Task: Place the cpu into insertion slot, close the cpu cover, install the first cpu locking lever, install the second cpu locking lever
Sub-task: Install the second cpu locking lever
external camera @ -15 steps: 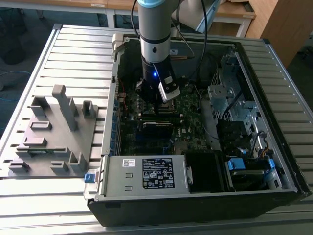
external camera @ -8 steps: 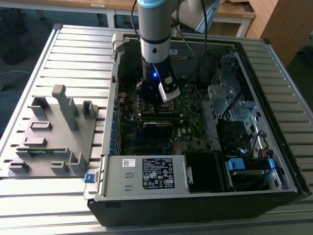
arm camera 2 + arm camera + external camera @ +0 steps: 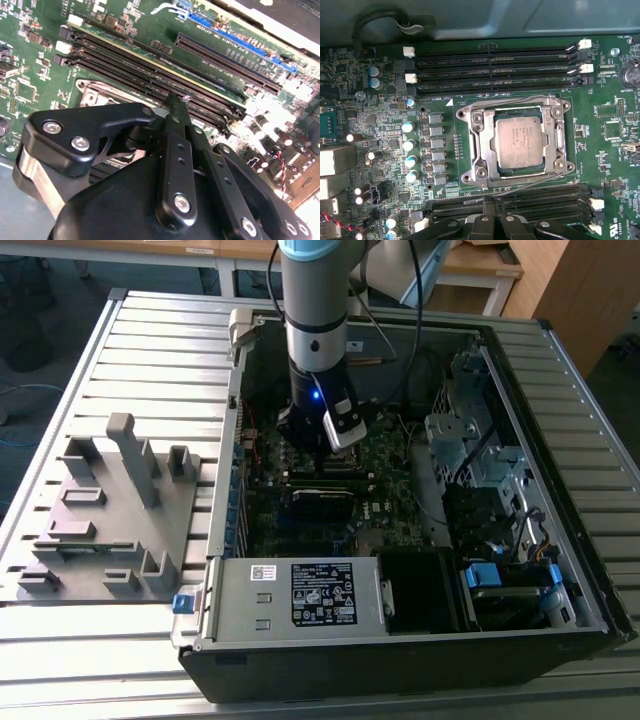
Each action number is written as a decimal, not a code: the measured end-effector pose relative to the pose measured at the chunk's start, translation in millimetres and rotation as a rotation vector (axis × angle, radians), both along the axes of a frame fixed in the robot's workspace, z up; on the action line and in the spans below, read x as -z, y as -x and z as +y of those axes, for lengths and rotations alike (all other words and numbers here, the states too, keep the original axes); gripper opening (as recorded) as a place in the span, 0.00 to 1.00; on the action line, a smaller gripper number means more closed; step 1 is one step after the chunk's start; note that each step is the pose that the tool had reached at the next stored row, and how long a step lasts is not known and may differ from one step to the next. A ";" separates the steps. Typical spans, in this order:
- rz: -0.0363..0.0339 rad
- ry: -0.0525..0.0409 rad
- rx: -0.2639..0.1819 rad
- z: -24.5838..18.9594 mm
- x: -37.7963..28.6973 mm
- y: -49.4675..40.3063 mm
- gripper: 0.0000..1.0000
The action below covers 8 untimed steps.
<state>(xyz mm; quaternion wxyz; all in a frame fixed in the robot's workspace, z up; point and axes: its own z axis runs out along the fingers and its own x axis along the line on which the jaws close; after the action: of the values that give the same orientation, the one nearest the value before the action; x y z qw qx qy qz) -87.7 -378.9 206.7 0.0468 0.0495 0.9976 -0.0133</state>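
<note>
CPU [image 3: 518, 143] is seen seated in the insertion slot [image 3: 512, 145], cpu cover [image 3: 552, 131] laid flat around it. A thin lever wire [image 3: 540, 181] is seen running along the slot's edge nearest the pincer, seemingly unlatched. Pincer [image 3: 175, 107] is held just beside the slot, over the memory slots [image 3: 150, 75]; fingers appear drawn together, nothing clamped. Risk is judged: if the lever is pressed off-line, it may be slipped past its hook, or the memory slots beside the insertion slot may be struck.

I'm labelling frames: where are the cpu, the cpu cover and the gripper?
cpu [image 3: 518, 143]: first wrist view, centre of its silvery lid.
cpu cover [image 3: 554, 131]: first wrist view, frame's side bar.
gripper [image 3: 176, 107]: second wrist view, at its tips.
</note>
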 end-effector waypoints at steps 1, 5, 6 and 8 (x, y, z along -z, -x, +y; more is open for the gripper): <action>0.0001 -0.0001 0.000 0.0 0.2 0.4 0.10; 0.0001 -0.0001 0.000 0.0 1.1 2.2 0.10; 0.0001 -0.0001 0.000 0.0 1.4 3.4 0.10; 0.0000 -0.0005 0.000 0.1 1.9 4.8 0.10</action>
<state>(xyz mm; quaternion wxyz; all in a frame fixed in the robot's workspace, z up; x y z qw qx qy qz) -92.6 -378.8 204.8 0.0467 0.0496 0.9976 -0.0130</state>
